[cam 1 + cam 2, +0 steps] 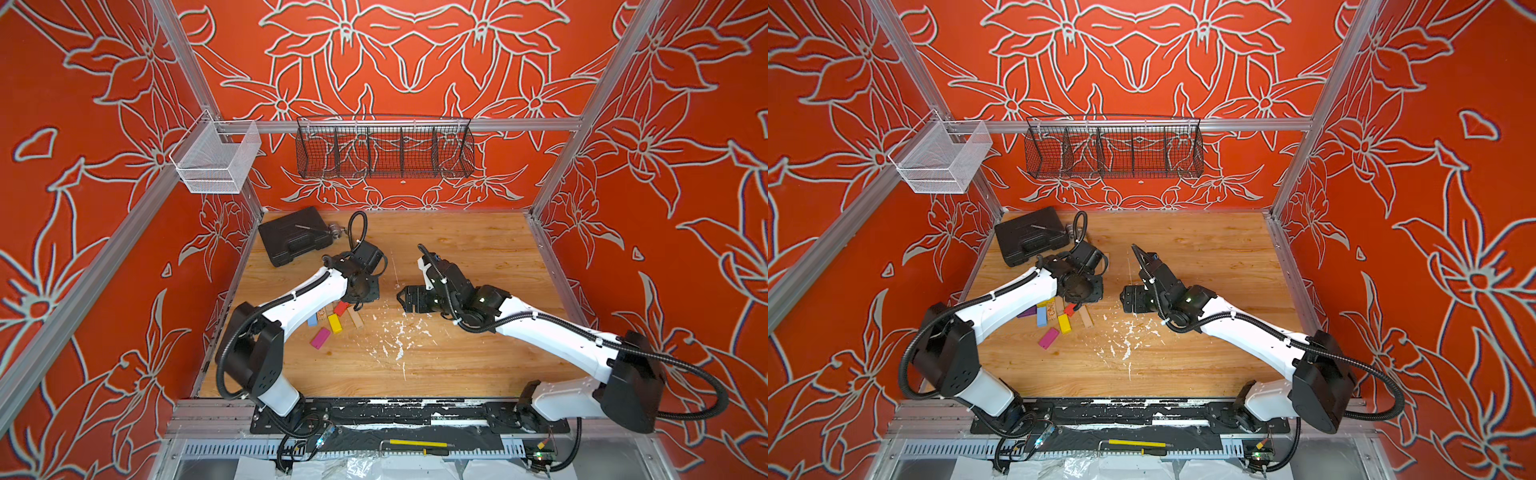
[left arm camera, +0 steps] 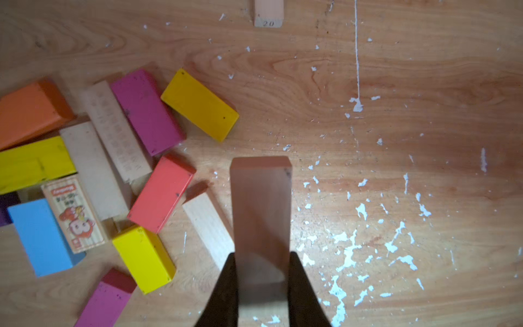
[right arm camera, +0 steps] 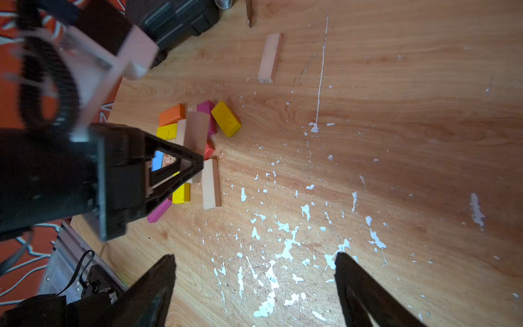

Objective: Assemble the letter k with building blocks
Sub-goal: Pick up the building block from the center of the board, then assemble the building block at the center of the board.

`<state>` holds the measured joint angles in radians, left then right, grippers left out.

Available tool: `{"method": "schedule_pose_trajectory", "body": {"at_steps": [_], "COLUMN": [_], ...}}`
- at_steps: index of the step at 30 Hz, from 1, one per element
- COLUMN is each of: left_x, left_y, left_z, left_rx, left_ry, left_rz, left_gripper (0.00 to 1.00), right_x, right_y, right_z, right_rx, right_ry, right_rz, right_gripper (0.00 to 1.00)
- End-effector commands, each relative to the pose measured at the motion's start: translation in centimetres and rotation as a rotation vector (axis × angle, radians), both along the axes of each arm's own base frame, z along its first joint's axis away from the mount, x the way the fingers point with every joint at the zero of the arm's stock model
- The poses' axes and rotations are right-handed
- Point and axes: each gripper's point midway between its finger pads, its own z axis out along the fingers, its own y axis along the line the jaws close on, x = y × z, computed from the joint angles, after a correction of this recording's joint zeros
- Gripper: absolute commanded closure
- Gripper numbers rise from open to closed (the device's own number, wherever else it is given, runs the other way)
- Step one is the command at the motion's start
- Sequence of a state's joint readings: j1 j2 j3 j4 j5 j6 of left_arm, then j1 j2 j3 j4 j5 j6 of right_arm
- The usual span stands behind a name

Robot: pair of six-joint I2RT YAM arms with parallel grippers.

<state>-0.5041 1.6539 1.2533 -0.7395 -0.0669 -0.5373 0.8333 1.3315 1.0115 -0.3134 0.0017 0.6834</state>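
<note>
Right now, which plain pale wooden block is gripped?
The pale wooden bar in the shut left gripper; the other plain ones lie loose on the wooden table.

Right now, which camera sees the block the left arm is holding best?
The left wrist view: the held block fills the middle, pinched between the fingers. The right wrist view shows it smaller. In both top views the left arm mostly hides it.
</note>
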Motion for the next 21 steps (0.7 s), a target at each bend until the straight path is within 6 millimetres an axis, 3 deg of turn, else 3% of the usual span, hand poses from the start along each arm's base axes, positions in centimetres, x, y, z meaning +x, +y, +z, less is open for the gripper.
{"method": "schedule_pose_trajectory", "body": {"at_steps": [1, 12, 21], "left_x": [1.4, 6.5, 7.8], "left_y": [-0.1, -0.9, -0.2], "left_z": [-1.2, -5.6, -7.5], "left_rx": [0.013, 0.043, 0.055], "left_ry": [0.036, 0.092, 0.126], "left_rz": [-0.032, -0.025, -0.015], "left_gripper": [0.83, 0.83, 0.79], "right_x": [-0.4, -0.9, -0.9], "right_y": [-1.6, -3.2, -3.4], "right_z": [-0.1, -0.3, -0.4], "right_rx": [-0.014, -0.017, -0.026], "right_ry": [-0.01, -0.018, -0.019], "right_rz": [-0.059, -0.107, -0.112], "right_gripper": [0.1, 0.1, 0.1]}}
